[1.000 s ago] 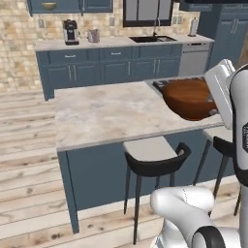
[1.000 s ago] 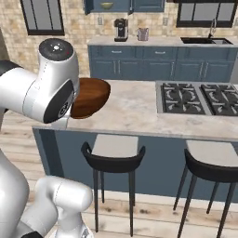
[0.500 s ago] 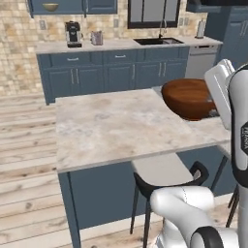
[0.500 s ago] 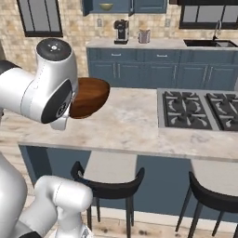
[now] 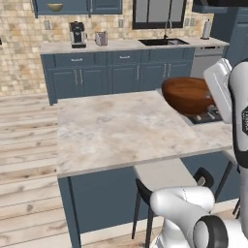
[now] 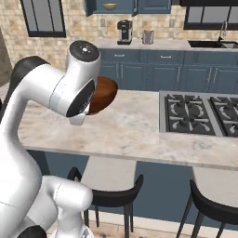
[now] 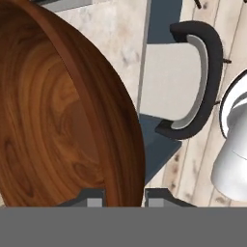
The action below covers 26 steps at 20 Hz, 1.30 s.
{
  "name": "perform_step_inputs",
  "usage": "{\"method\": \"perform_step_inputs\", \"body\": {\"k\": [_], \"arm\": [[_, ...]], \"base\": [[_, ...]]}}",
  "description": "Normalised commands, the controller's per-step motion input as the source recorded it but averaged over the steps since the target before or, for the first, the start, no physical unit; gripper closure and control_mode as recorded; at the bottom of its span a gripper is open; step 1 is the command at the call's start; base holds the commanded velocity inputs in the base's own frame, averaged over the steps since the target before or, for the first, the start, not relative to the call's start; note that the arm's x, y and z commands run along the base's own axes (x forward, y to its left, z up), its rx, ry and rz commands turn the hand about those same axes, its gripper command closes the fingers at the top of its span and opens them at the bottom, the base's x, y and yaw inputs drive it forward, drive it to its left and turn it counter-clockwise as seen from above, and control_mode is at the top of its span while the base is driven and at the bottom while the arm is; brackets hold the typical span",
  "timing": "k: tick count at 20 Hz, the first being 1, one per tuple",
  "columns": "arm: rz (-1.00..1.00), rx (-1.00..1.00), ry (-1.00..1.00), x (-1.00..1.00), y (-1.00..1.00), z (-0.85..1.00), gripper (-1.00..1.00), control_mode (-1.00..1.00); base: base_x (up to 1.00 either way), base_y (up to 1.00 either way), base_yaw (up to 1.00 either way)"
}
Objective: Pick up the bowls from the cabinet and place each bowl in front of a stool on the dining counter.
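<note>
The reddish-brown bowl hangs in the air above the dining counter, carried upright with its wood-grained hollow facing up. From the left base view it sits over the counter's right part, just in front of the gas cooktop, and its right edge disappears behind the white arm. From the right base view, most of the bowl is tucked behind the arm's big white joint, so just a curved slice of it peeks out.

In the hand view, the bowl swells across the left half, its rim running down between the two dark fingertips at the bottom; the gripper is pinched tight on that rim, one tip inside and one outside. The tips themselves are cut off by the lower edge, so little of them can be made out.

Below the counter's near edge stands a black stool with a pale seat and curved low backrest, partly covered by the robot's body. A second stool to the right is cut off by the edge of the picture.

Far back, the other bowl, olive with a yellowish rim, sits in the open blue wall cabinet, small and hard to read. A coffee machine stands on the rear counter below.
</note>
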Motion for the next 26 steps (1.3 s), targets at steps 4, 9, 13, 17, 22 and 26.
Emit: {"method": "perform_step_inputs", "body": {"k": [4,9,13,17,22,26], "arm": [[0.18,0.08,0.0,0.9,-0.68,-0.26,1.0,-1.0],[0.16,0.05,0.0,1.0,-0.45,-0.49,1.0,-1.0],[0.12,0.0,0.0,1.0,-0.22,-0.73,1.0,-1.0],[0.07,0.0,0.0,0.92,-0.03,-0.9,1.0,-1.0],[0.05,0.0,0.0,0.76,0.0,-0.91,1.0,-1.0],[0.03,0.0,0.0,0.59,0.0,-0.82,1.0,-1.0]], "base": [[0.0,0.0,0.0],[0.0,0.0,0.0],[0.0,0.0,0.0],[0.0,0.0,0.0],[0.0,0.0,0.0],[0.0,0.0,0.0]]}}
